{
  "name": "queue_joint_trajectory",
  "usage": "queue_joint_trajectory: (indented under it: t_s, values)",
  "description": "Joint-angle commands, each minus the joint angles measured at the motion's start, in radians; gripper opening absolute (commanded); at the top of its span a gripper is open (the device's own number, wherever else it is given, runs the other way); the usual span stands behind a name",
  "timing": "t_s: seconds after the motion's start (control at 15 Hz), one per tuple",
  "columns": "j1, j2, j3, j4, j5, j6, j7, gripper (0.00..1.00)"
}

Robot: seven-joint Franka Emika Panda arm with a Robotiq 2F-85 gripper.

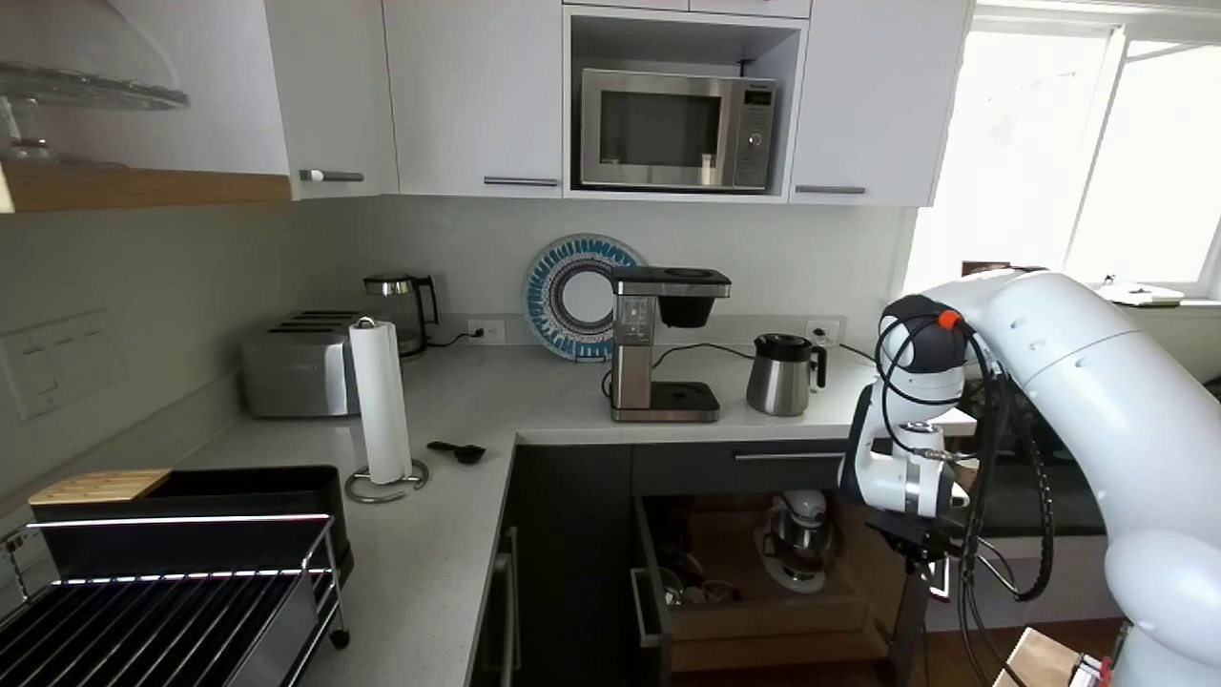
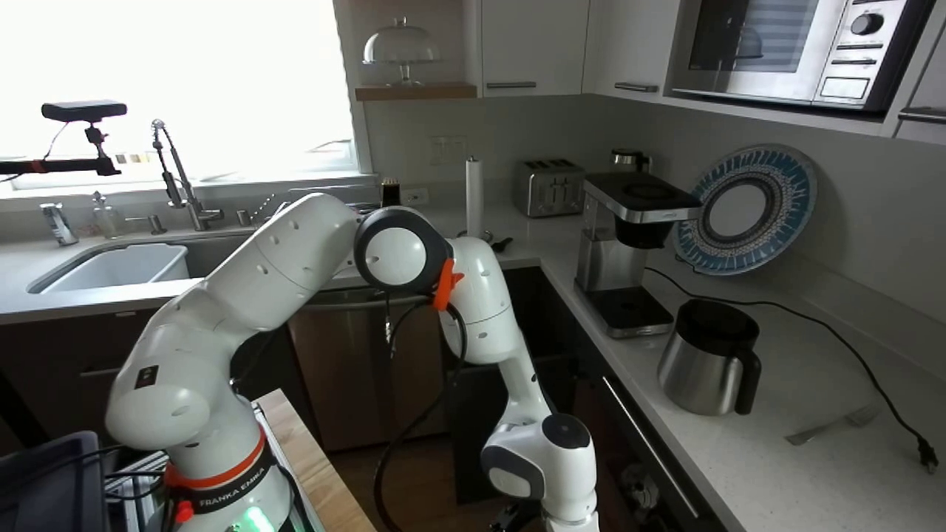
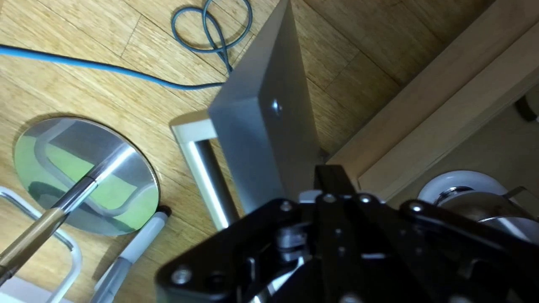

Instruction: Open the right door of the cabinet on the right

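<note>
The dark charcoal cabinet (image 1: 744,653) stands open under the counter, with its light-brown wooden interior showing; its wooden edge fills the right of the wrist view (image 3: 421,122). The right door (image 1: 912,620) stands swung out from it. In the wrist view the right door (image 3: 252,155) shows its edge and inner face, with a metal bar handle (image 3: 206,181) on its outer side. My gripper (image 3: 334,176) is shut and empty, on the inner side of the door. I cannot tell whether it touches the panel. The gripper (image 1: 916,553) is at the door's top in an exterior view.
The cabinet's left door (image 1: 649,587) also stands open. A stand mixer (image 1: 799,539) sits inside. The counter (image 1: 572,410) edge and a drawer handle (image 1: 787,456) lie above the opening. A round-based stand (image 3: 88,174) and a blue cable (image 3: 105,69) are on the wooden floor.
</note>
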Motion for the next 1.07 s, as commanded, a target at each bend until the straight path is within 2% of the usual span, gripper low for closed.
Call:
queue_joint_trajectory:
  t_s: [0.0,0.47,1.0]
  values:
    - [0.01,0.078,-0.072,0.058,-0.079,-0.044,0.097,0.0]
    - [0.003,0.185,-0.18,0.128,-0.173,-0.091,0.214,0.0]
    - [0.022,0.297,-0.252,0.204,-0.172,-0.1,0.346,0.0]
